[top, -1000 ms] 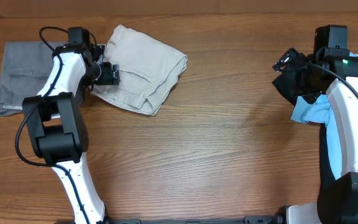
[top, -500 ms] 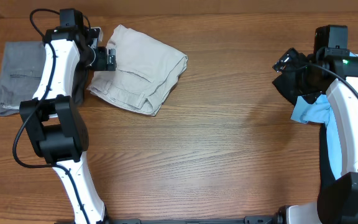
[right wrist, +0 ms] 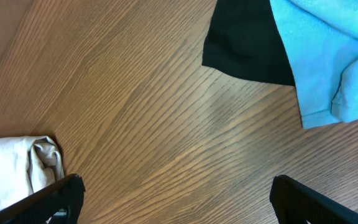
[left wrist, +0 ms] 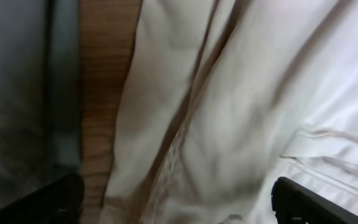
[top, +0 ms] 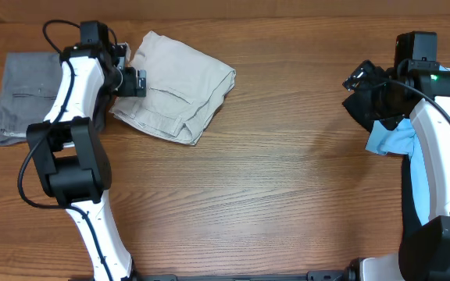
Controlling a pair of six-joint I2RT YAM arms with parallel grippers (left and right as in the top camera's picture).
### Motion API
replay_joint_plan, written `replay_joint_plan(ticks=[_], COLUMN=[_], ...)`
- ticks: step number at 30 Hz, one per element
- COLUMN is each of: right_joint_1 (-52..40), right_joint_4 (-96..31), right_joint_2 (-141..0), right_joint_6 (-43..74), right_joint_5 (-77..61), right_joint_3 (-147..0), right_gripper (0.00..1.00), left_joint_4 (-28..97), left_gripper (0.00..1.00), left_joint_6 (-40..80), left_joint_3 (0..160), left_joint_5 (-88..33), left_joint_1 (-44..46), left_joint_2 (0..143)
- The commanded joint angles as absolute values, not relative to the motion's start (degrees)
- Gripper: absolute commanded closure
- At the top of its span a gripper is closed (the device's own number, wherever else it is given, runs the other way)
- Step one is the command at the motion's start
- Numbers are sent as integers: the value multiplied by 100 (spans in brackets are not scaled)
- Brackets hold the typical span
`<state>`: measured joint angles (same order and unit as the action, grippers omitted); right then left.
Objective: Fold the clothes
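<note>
On the wooden table (top: 272,179), the folded beige trousers (top: 180,86) lie left of centre, toward the far edge. The left gripper (top: 135,82) hangs over their left edge, jaws spread wide and gripping nothing, with grey trousers (top: 22,94) alongside. The right gripper (right wrist: 176,196) gapes empty above bare wood beside a blue T-shirt (top: 393,140).
</note>
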<state>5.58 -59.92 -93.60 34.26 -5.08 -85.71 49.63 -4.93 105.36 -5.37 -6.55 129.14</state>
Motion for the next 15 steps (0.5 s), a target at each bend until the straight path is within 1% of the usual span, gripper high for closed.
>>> replay_joint_plan(ticks=[1,12,14,15], right_joint_1=[572,572,572,572], right_joint_4=[-5972,-5972,-5972,-5972], right_joint_2=[-9347,-9347,-9347,-9347], right_joint_6=[3404,3404,3404,3404], right_joint_5=[-451,-451,-451,-451], right_joint_3=[-8584,-8584,-8584,-8584], right_gripper=[0,0,0,0], left_joint_4=[4788,3975,3916,3894], left_gripper=[1,0,2,5], left_joint_6=[-646,-622,-622,-620], left_joint_3=[10217,9282,9192,9155], left_joint_5=[-493,-620,-727,-764], left_joint_1=[-711,-711,-711,-709], left_joint_2=[12925,12925,12925,12925])
